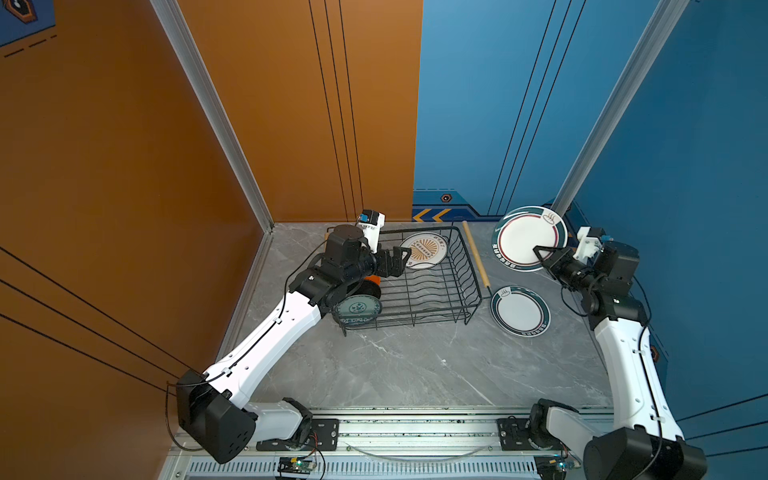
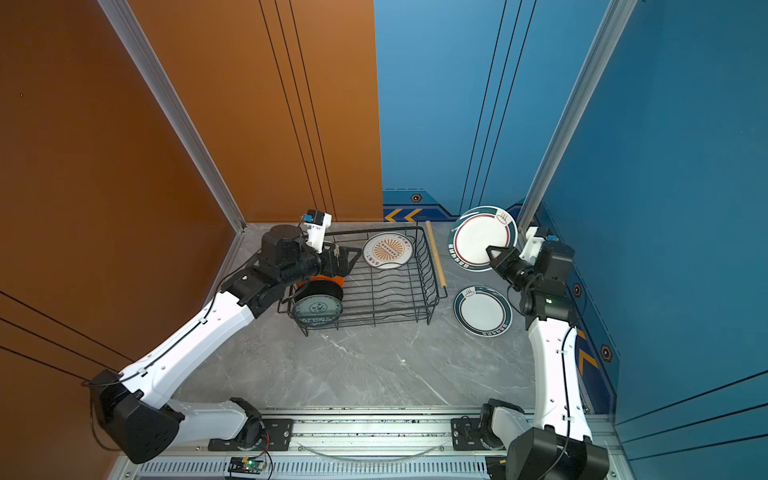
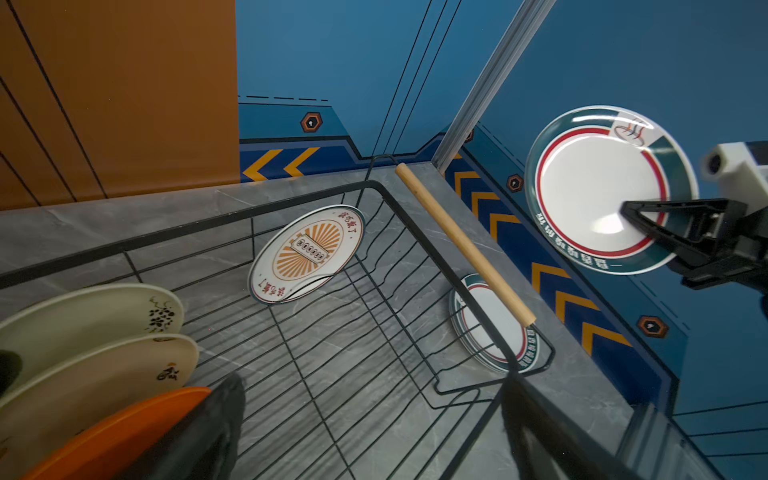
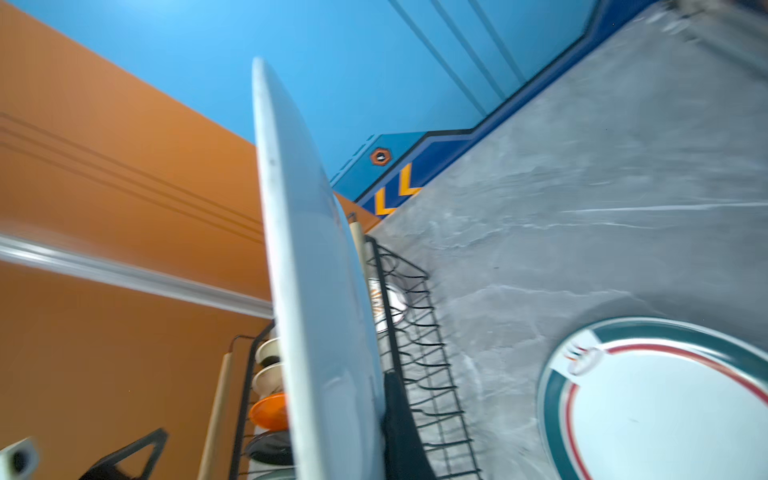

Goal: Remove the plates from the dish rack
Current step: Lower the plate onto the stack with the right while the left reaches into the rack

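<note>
Hanging over the dish rack, the left gripper had its jaws spread wide with nothing between them. The left wrist view showed both dark fingers far apart above the bare wire floor. Just ahead of its fingertips, the sunburst plate leaned tilted against the rack's far wall, its lower edge on the wires. Behind and beneath this gripper, at the end of the rack nearest its wrist, a row of plates stood on edge: 2 cream plates, 1 orange plate, a black plate and, nearest the arm's base, a teal patterned plate.

The right gripper was pressed together on the green-rimmed plate. It pinched the rim on the side nearest its wrist and held the plate clear of the table, tilted so that its face showed in both top views. In the right wrist view that plate ran edge-on straight out from the fingers. Below this gripper, a little towards the rack, a second green-rimmed plate lay flat on the table. It sat just beside the near end of the rack's wooden handle, apart from the held plate
</note>
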